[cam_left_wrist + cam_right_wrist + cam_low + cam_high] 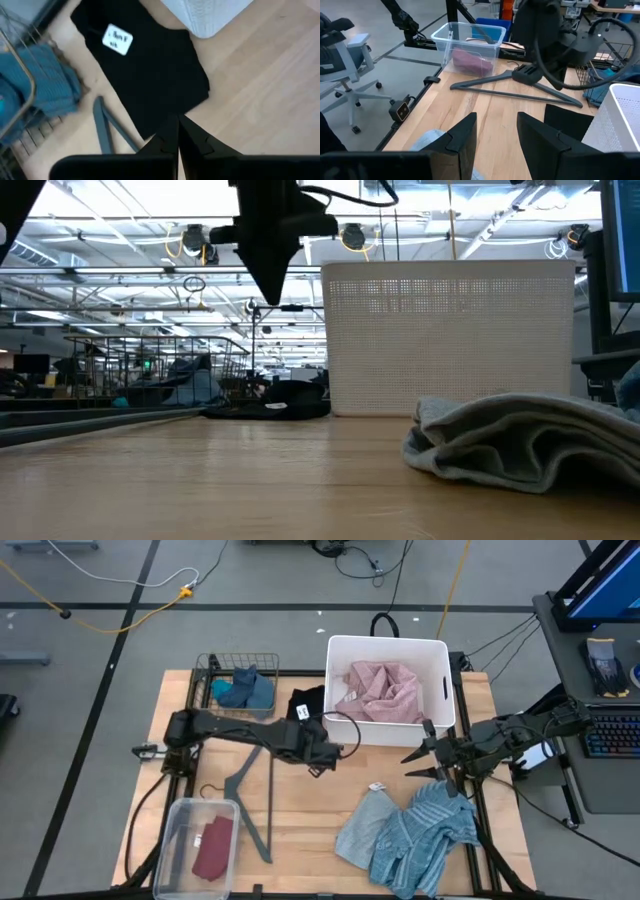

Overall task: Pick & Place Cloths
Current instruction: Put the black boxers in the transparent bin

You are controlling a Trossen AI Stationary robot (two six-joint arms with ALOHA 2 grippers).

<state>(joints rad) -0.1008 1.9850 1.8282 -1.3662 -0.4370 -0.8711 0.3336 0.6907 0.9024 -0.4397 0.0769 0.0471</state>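
1. left gripper (pixel 322 752): above the table (pixel 300 820), just in front of the black cloth (pixel 306 706); fingers (pixel 172 137) pressed together, nothing between them. in the left wrist view their tips meet at the cloth's near edge; whether they touch it cannot be told.
2. right gripper (pixel 412 762): over the table beside the white bin (pixel 390 645), at the edge of the striped cloth (pixel 425 830); fingers (pixel 465 132) apart, holding nothing.
3. black cloth: flat on the table between the wire basket (pixel 240 665) and the white bin, with a white label (pixel 118 39) on top.
4. pink cloth (pixel 382 692): crumpled inside the white bin.
5. teal cloth (pixel 245 690): inside the wire basket.
6. maroon cloth (pixel 213 845): inside the clear tub (pixel 172 840) at the table's front left corner.
7. grey-blue cloth (pixel 365 830): on the table at front right, touching the striped cloth beside it.
8. grey hanger (pixel 255 805): lying flat on the table between the clear tub and the left gripper.
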